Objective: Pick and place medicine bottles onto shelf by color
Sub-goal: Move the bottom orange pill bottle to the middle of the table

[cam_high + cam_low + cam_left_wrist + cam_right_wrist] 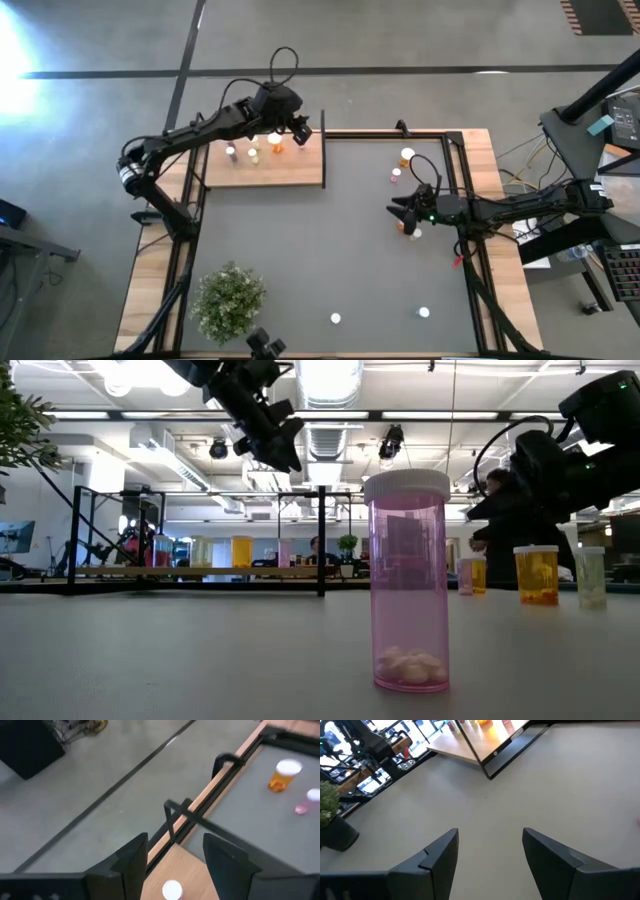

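Note:
The shelf (265, 168) is a light-wood board with thin black rods at the table's far left. Several white-capped medicine bottles (253, 155) stand on it. My left gripper (300, 128) hangs open above the shelf's far right corner, with an orange bottle (275, 141) standing on the board beside it. In the left wrist view one white cap (172, 890) shows below the open left gripper (175, 857). My right gripper (400, 212) stands open low over the table's right side, and the right wrist view shows nothing in the right gripper (490, 855).
Loose bottles stand on the table: an orange one (407, 157) and a pink one (396, 175) at the far right, two (415, 233) beside my right gripper, and two (335, 319) (424, 312) near the front edge. A green plant (230, 300) sits at the near left.

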### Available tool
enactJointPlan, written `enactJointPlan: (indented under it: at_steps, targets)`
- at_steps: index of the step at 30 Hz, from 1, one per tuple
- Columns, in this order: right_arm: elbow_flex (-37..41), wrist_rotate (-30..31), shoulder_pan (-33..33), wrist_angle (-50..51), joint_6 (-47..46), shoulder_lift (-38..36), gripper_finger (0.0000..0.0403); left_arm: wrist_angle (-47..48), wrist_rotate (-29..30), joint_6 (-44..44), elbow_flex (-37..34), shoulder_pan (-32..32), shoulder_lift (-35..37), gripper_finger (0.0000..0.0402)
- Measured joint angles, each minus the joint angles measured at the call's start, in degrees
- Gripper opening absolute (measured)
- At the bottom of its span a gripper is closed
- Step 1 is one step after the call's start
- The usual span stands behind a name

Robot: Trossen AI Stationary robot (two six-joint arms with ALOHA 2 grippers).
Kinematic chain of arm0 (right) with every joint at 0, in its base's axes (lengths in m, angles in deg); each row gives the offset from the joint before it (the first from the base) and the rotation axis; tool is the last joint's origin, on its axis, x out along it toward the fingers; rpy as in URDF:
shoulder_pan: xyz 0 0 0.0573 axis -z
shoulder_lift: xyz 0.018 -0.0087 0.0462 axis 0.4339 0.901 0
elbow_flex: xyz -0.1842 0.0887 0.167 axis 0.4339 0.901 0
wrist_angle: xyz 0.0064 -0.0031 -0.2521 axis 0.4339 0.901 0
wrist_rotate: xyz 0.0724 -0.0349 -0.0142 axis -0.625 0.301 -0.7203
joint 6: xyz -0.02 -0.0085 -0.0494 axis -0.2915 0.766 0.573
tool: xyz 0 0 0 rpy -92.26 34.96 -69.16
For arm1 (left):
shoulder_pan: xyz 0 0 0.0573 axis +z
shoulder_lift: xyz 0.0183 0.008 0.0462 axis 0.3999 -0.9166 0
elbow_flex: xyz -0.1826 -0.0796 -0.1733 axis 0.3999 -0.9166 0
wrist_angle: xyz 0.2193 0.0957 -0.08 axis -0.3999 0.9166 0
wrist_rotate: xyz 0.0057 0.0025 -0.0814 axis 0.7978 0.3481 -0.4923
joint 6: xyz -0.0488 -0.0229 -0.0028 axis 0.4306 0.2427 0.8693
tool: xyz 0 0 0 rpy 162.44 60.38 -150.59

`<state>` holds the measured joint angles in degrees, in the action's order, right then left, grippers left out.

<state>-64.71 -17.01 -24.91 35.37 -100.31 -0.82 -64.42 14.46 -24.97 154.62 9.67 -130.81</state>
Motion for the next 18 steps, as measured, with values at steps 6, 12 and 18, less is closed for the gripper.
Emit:
enactJointPlan:
  at_steps: [6, 12, 18]
  targets:
    - [0.00, -1.23, -0.02, 0.00, 0.55, 0.00, 0.0210, -1.45, -1.28, 0.00, 0.11, -0.43, 0.78, 0.0174]
    - [0.00, 1.47, 0.00, -0.08, 0.62, 0.00, 0.0210, -2.07, -1.64, 0.00, 0.04, -2.18, 1.32, 0.0174]
    - [-0.02, 6.92, 0.00, -0.38, -0.04, 0.00, 0.0210, -6.91, -1.64, 0.44, 0.09, -4.89, 1.65, 0.0174]
